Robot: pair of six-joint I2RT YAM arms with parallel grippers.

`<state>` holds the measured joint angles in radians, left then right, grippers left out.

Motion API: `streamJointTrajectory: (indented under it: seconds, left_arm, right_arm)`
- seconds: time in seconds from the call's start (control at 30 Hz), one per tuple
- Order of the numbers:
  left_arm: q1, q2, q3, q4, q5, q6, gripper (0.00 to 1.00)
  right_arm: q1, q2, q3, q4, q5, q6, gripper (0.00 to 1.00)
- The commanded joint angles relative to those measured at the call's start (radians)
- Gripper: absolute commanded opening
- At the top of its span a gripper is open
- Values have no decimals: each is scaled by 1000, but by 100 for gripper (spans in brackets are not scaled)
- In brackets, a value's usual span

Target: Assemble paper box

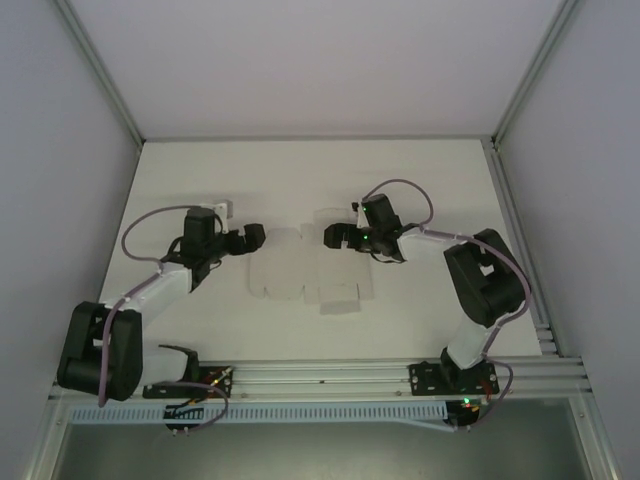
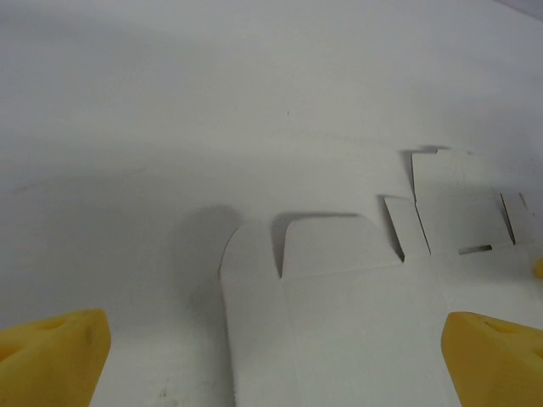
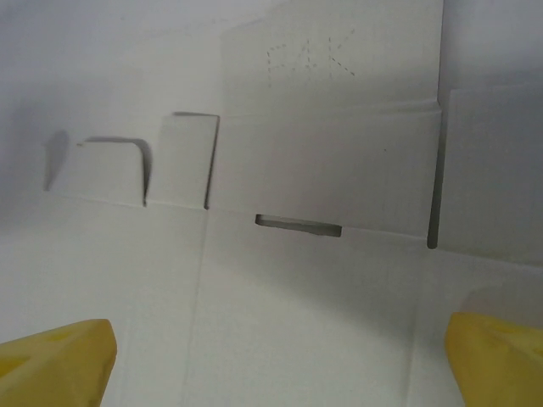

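The paper box (image 1: 300, 275) is a flat, white die-cut sheet, not yet folded, lying on the white table (image 1: 300, 170) between the two arms. Seen from above, it is spread out with flaps pointing away from the arm bases and one small panel jutting toward them. It is hard to pick out against the table.

The left gripper (image 1: 255, 237) sits at the sheet's left edge and the right gripper (image 1: 333, 236) at its far right corner. Both are released, with jaws spread wide and nothing held.

In the left wrist view, yellow fingertips (image 2: 51, 356) frame a panel with a rounded flap (image 2: 327, 242) whose edge lifts slightly and casts a shadow. In the right wrist view, the sheet's creases and a narrow slot (image 3: 299, 225) lie ahead of the spread tips.

What could go wrong, judging from this layout:
- **Sliding.** The card is thin and lies nearly flush with the table. A finger coming down on an edge could push the sheet sideways instead of getting under it.
- **Loss of alignment.** If one gripper presses or lifts while the other is not pinning the sheet, the whole piece may pivot, and both arms would lose their line on it.
- **Bad folds.** Closing on a panel away from a crease could bend the card in the wrong place. That could make it hard to seat a tab in the slot afterwards.
- **Misjudged edges.** With white card on a white table, an edge could easily be misjudged.
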<state>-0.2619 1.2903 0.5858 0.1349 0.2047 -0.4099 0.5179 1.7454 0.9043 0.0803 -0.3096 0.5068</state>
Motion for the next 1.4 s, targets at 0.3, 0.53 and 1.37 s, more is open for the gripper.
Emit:
streamJointTrajectory:
  seconds: [0.3,0.53,1.37]
  left_arm:
    - [-11,159,-71,134,345,-106,100]
    - [-32,253,-94,303,487,-192,79]
    - [-59,30,112,202,432,-49,0]
  right_arm:
    - [-9,24,-88,52,47,72,100]
    - [-11,20,-120,85,47,85,100]
    - [-178,-399,-115,-4,5,-28,100]
